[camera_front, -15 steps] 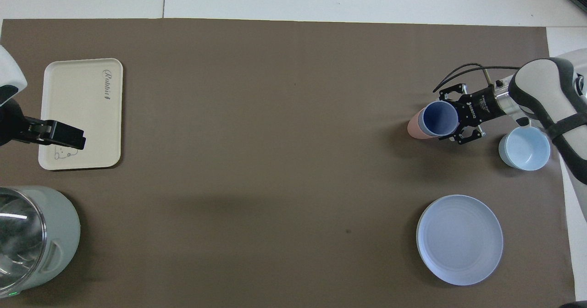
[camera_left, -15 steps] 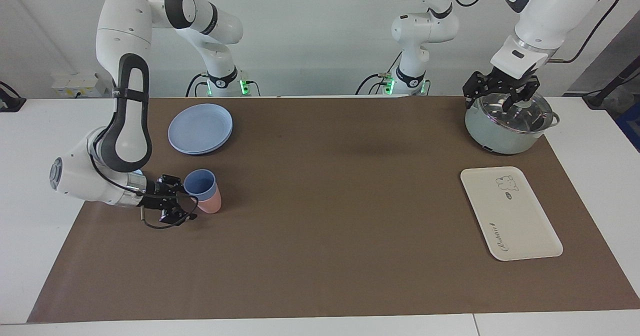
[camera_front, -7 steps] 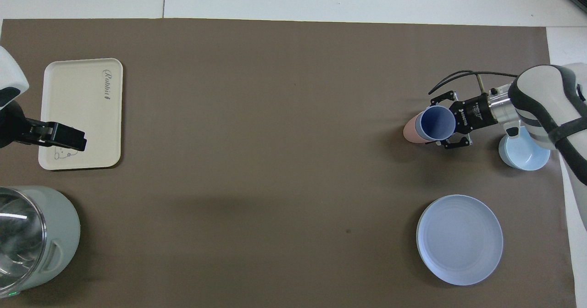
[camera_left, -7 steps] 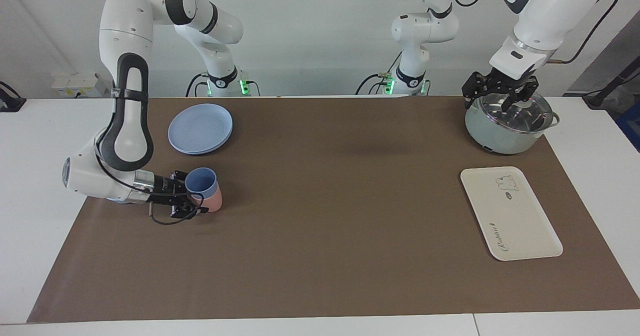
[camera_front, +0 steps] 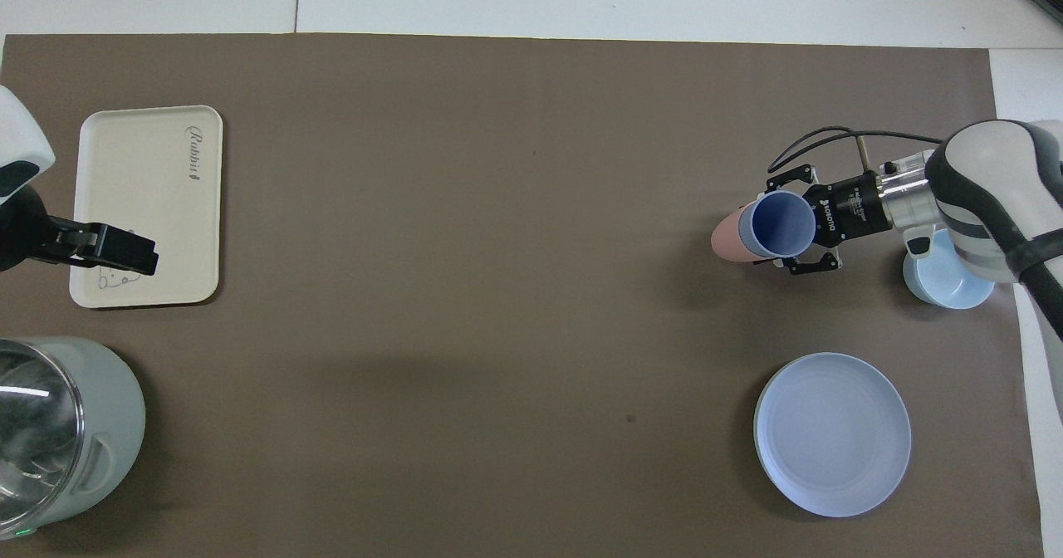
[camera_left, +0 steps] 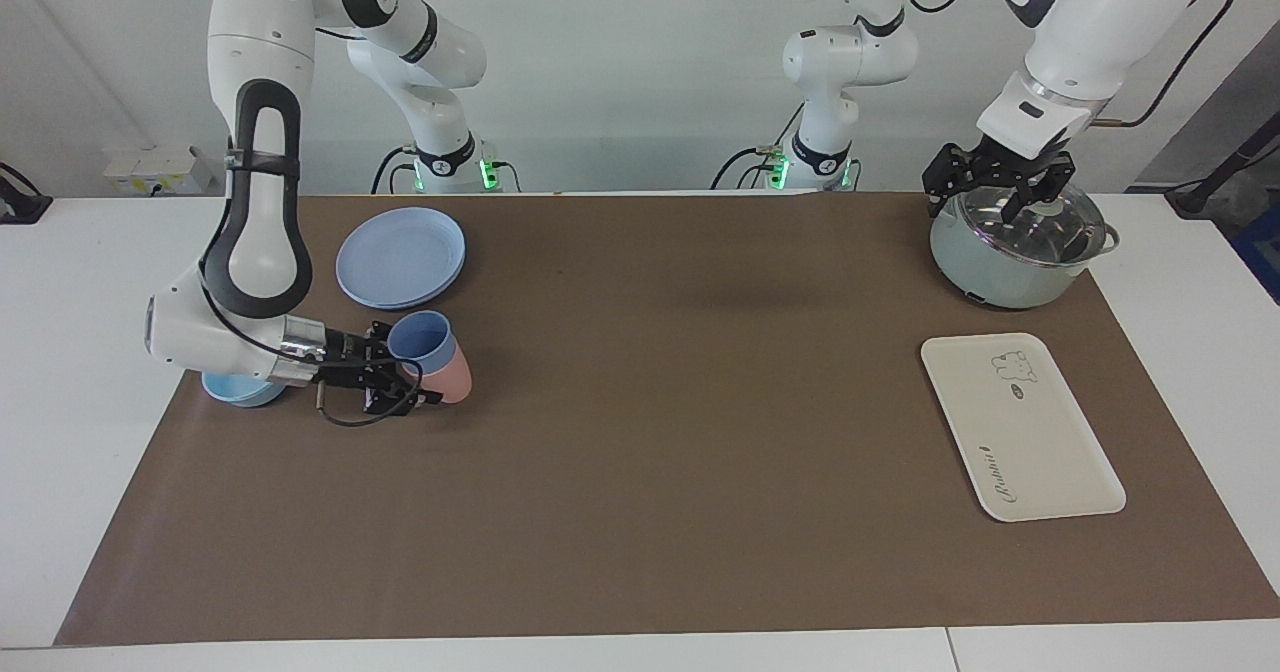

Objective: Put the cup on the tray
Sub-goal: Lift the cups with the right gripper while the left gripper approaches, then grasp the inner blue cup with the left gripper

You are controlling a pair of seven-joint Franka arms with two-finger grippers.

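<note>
The cup (camera_left: pixel 425 340) is nested in a pink tumbler (camera_left: pixel 452 382) and tilted, its mouth angled upward toward the right gripper (camera_left: pixel 400 380), which is clamped on it above the mat (camera_left: pixel 640 472). Open mat separates it from the tray (camera_left: pixel 1020 427). The right forearm drops steeply. The left gripper (camera_left: pixel 1003 184), jaws apart, hangs over the tray.

A: What colours are showing at the right arm's end of the brown mat (camera_left: pixel 640 452)?

B: The cup (camera_left: pixel 422 340) is showing periwinkle blue, nested in a salmon-pink tumbler (camera_left: pixel 452 380). A light-blue bowl (camera_front: pixel 955 280) is sitting by the mat's edge, and a pale blue plate (camera_left: pixel 401 256) is lying near the corner.

A: And at the left arm's end?

B: The tray (camera_left: pixel 1020 432) is showing cream white, carrying a small bear drawing and dark script lettering. The pot (camera_left: pixel 1000 262) is looking grey-green under a glass lid.
</note>
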